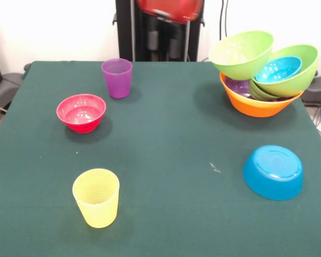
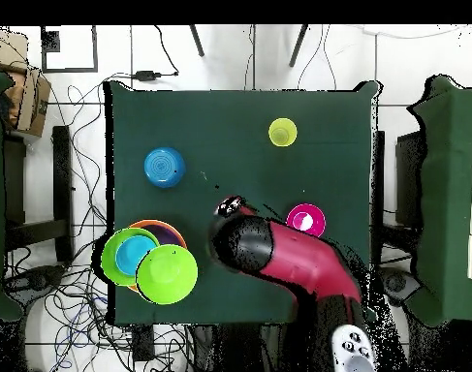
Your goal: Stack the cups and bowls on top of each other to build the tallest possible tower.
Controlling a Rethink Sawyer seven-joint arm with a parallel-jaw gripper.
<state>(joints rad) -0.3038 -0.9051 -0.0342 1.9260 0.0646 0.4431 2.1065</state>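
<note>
Resting at one rear corner of the green cloth-covered worktop (image 1: 166, 160), the tower (image 1: 265, 75) is being carried by a large glossy orange plastic bowl (image 1: 257, 106). A shallow purple bowl (image 1: 238, 85) is lying inside it, with lime green bowls tilted above; one upper lime green bowl (image 1: 242, 53) is leaning outward over the rim, and a small blue bowl (image 1: 278, 69) is sitting nested in another lime green bowl (image 1: 299, 72).

Four pieces are standing loose and well apart: an upside-down blue plastic bowl (image 1: 273, 171), a pink-red bowl (image 1: 81, 112), a smooth translucent purple tumbler (image 1: 117, 77) and a ribbed pale yellow tumbler (image 1: 96, 197), both tumblers upright.

In the overhead view the red and black arm (image 2: 288, 257) is being held above the worktop, its end (image 2: 230, 206) hanging over open cloth between the tower and the pink-red bowl. The gripper itself is being hidden by the arm's head, so whether it is open or closed cannot be told.

The pink-red bowl is judged the nearest loose bowl, lying just beside the arm on the side away from the tower; the inverted blue bowl is lying farther out, on the tower's side. Any carry is therefore being directed across the arm toward the orange bowl. The leaning green bowl is judged a risk to whatever is being added.
</note>
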